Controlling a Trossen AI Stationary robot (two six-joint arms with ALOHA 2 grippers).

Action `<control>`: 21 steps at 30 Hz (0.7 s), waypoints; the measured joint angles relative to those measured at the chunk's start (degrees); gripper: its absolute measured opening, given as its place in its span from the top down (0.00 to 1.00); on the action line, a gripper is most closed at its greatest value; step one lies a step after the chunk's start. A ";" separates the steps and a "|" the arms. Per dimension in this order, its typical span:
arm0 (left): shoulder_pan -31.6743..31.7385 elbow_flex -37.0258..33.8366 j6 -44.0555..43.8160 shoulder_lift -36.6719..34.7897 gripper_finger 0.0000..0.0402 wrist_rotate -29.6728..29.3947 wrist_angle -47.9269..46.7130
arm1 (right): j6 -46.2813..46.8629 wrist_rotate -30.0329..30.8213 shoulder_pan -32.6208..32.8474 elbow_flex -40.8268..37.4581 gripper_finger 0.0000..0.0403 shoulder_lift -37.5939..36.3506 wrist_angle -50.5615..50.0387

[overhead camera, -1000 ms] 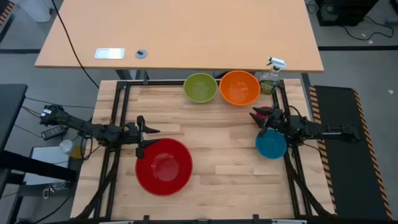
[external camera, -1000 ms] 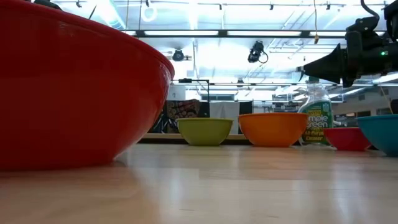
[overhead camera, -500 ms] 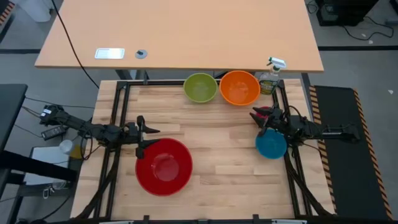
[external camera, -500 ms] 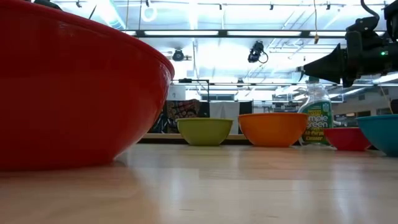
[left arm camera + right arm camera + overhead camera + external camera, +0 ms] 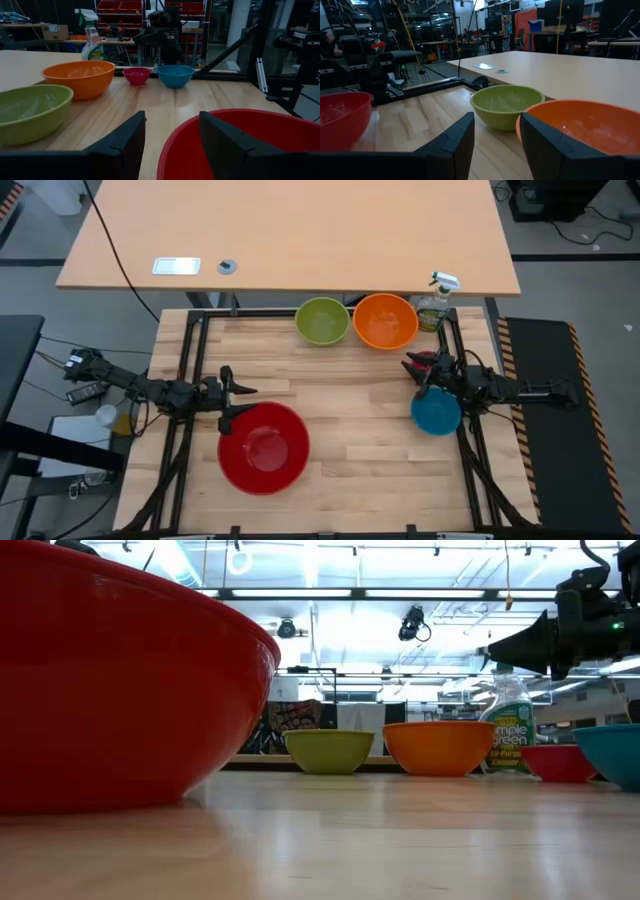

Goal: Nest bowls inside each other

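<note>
Five bowls rest on their bases on the wooden table. The large red bowl (image 5: 263, 446) is at the near left. The lime green bowl (image 5: 322, 321) and the orange bowl (image 5: 385, 320) stand side by side at the far edge. The blue bowl (image 5: 436, 413) and the small pink bowl (image 5: 136, 75) are at the right edge. My left gripper (image 5: 238, 402) hangs open and level just over the red bowl's far-left rim (image 5: 240, 116). My right gripper (image 5: 418, 370) hangs open above the pink bowl, pointing toward the table's left side.
A green spray bottle (image 5: 435, 305) with a white trigger stands at the far right corner beside the orange bowl. A black frame (image 5: 190, 340) runs around the table. A larger tan desk (image 5: 290, 230) lies beyond the far edge. Bare wood lies in the table's middle (image 5: 350, 400).
</note>
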 joint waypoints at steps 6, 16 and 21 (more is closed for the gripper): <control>0.01 0.00 0.01 0.00 0.53 0.02 0.01 | 0.01 0.00 0.00 0.00 0.59 0.00 0.00; 0.00 0.00 0.01 -0.02 0.53 0.01 0.02 | 0.00 0.00 0.00 0.00 0.59 0.00 0.00; 0.02 0.02 -1.72 -0.02 0.53 0.02 0.02 | 0.01 0.00 -0.01 0.00 0.59 0.00 0.00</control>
